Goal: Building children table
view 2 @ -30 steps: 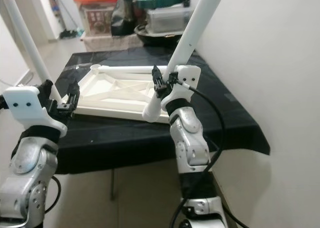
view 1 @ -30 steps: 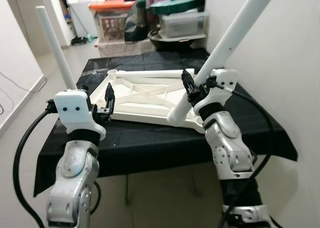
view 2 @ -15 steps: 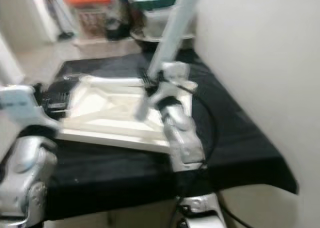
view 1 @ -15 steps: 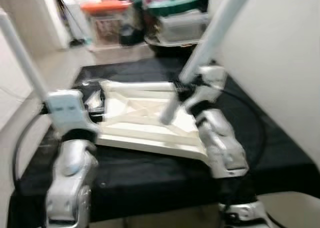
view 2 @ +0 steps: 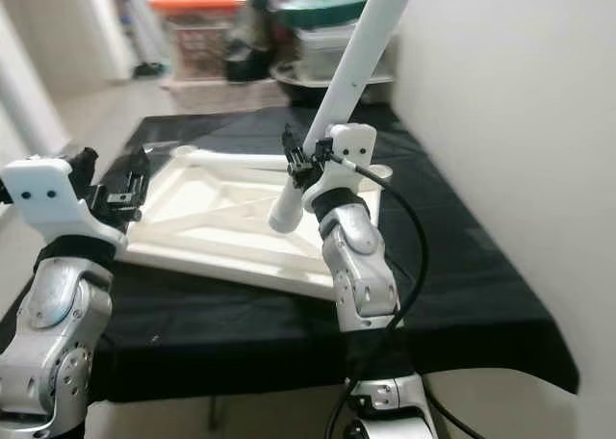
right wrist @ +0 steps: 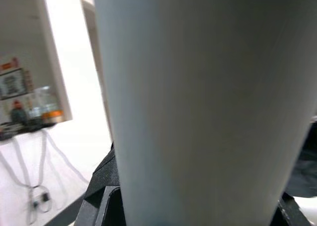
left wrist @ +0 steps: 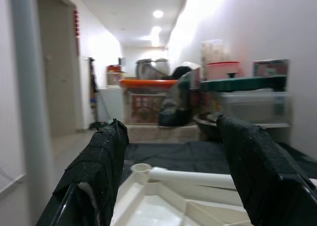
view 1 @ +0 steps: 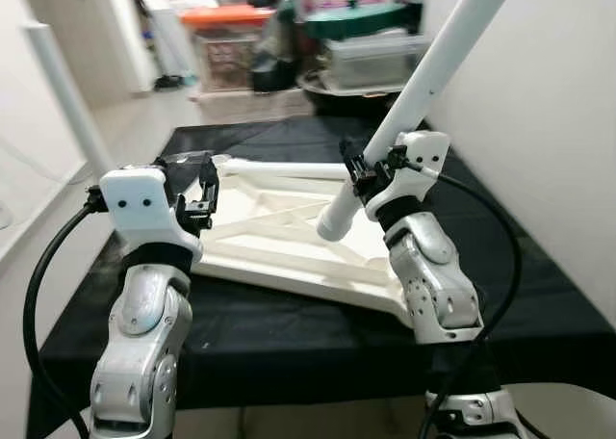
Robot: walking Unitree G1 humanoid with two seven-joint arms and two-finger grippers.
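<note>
Here, white table frame (view 1: 289, 237) lies inverted.

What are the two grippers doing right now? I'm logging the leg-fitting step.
Left gripper: jaws open, holding nothing.
Right gripper: closed on the white table leg.

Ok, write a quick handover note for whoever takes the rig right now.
Right end effector: shut on a white leg, held tilted above the upturned tabletop.
Left end effector: open, at the tabletop's left edge; another leg stands upright on that side.
The tabletop lies underside up on the black-covered table.
Done: one leg standing at the left.
Left: probably seat the held leg in a corner socket, then fit the others.
</note>
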